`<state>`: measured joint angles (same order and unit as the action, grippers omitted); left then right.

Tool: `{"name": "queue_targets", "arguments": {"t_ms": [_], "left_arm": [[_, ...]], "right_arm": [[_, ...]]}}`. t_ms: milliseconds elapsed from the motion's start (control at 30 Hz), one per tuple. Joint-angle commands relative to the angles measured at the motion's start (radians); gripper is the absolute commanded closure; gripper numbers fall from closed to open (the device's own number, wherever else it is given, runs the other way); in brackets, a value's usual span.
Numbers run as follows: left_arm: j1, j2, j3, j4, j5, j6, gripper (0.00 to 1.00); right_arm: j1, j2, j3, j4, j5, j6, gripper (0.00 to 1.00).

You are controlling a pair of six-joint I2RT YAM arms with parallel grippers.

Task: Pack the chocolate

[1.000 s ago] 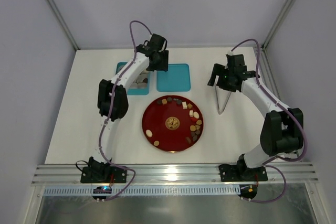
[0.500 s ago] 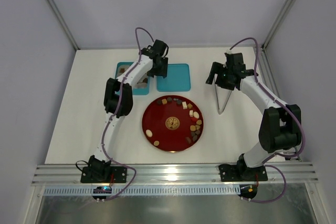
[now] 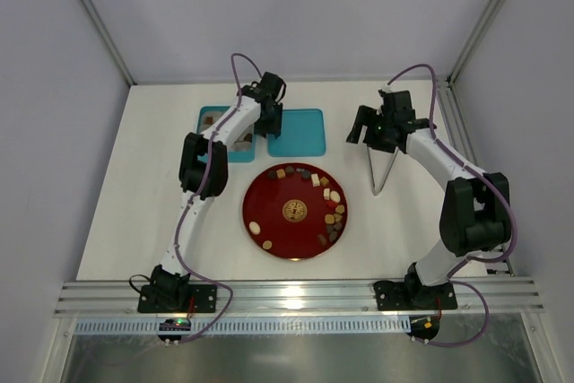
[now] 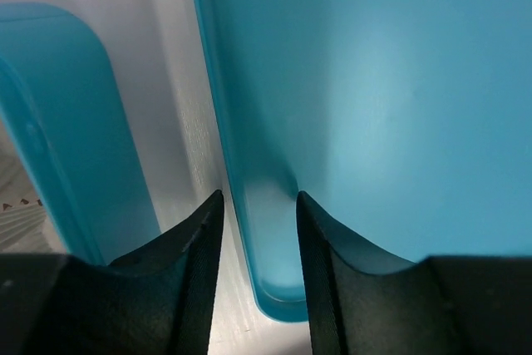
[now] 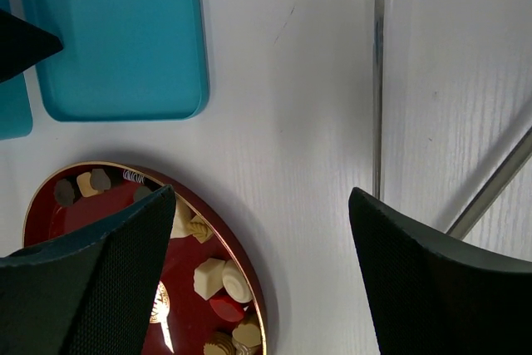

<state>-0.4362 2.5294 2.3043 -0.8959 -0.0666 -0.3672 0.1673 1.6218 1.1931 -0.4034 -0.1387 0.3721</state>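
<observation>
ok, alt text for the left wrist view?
The left arm's two black fingers straddle the rim of a flat teal tray near its corner, on the white table, not visibly clamped. A second teal tray shows at the left edge.

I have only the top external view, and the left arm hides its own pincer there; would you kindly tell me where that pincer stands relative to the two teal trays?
Observer: The left pincer straddles the left rim of the right teal tray: one finger over the gap beside the left teal tray, the other inside the rim.
Operator: Thank you. Is the rim clamped?
Observer: No, tray floor shows between the rim and the inner finger.
Operator: And the right pincer?
Observer: The right pincer is wide open, with nothing between its fingers and only bare table below.
</observation>
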Motion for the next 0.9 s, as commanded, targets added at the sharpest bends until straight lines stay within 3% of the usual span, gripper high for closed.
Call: {"name": "queue_targets", "arguments": {"t_ms": [0,233,400,867], "left_arm": [[0.007,0.009,0.026,0.015,0.031,-0.015,0.61],[0.008,0.016,0.023,0.026,0.050,-0.015,0.79],[0.016,0.003,0.017,0.034,0.060,-0.009,1.00],[0.043,-0.055,0.009,0.018,0.175,-0.016,1.00]], "right_arm": [[0.015,0.026,0.037,0.058,-0.032,-0.005,0.15],[0.020,0.079,0.036,0.104,-0.074,-0.007,0.15],[0.020,0.133,0.077,0.113,-0.113,-0.004,0.15],[0.021,0.300,0.180,0.135,-0.194,0.068,0.16]]}}
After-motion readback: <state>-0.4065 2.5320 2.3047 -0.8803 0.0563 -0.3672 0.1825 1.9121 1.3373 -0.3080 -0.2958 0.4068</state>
